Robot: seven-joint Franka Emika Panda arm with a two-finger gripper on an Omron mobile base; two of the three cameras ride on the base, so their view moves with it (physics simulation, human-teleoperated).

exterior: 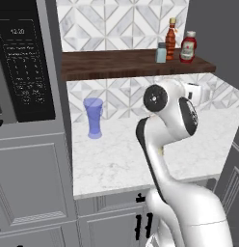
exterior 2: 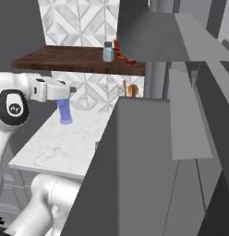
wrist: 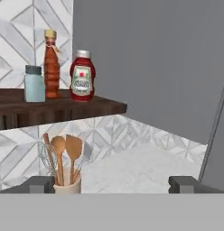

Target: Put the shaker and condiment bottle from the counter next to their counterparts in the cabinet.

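The tall slim red-orange condiment bottle (wrist: 51, 64) with its tan cap is already standing up ahead of your gripper (wrist: 112, 185), on the dark brown wooden shelf (wrist: 59, 108), between the pale blue-grey shaker (wrist: 34, 84) and the squat red ketchup bottle (wrist: 82, 76). You're holding the jaws fully apart, carrying nothing, presumably freed for the pale blue-grey shaker.

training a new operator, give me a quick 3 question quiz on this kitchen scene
1. True or false: the tall bottle stands on the shelf.
2. What sits between the pale shaker and the ketchup bottle in the hand view?
A. blue glass
B. tall bottle
C. utensil cup
3. Fill in: the hand is ____, holding nothing.

Key:
1. True.
2. B. The blue glass is on the counter, and the utensil cup sits below the shelf.
3. open
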